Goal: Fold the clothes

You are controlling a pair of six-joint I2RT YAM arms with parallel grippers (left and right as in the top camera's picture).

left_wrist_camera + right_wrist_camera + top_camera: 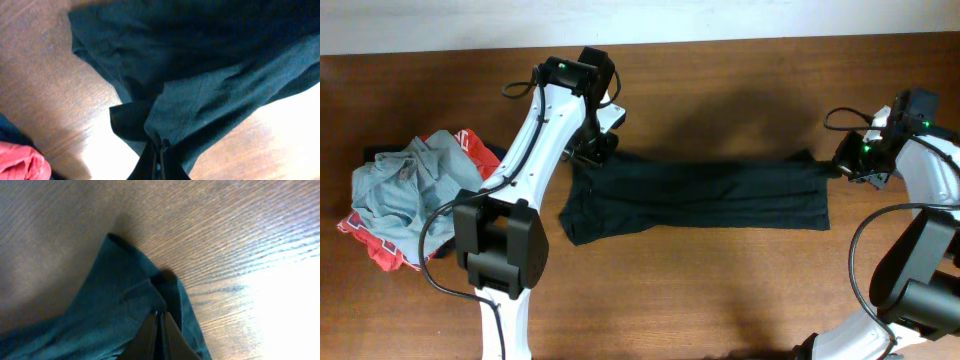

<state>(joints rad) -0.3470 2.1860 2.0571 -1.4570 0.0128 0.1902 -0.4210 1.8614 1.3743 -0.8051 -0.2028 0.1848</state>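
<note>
**Shirt stretched end to end between both arms**

You have the black T-shirt [700,195] lying on the worktop [720,300] as a long, narrow band, apparently already doubled along its length. Its long axis runs left to right across the overhead view. One end points toward the pile of other garments [395,200] and the other toward the right edge.

The left jaws are clenched on a gathered bit of fabric at the band's upper left corner. The right jaws are pinched together on the upper corner of the right end. Both wrist views show cloth bunched right into the closed tips.

Holding opposite ends this way looks like a means of tensioning the band flat, so wrinkles pull out and the edges line up before a cross fold. The left end flares wider and looks rumpled, while the right end is squarer. The pile sits well apart to the left, out of the fold's way.
</note>
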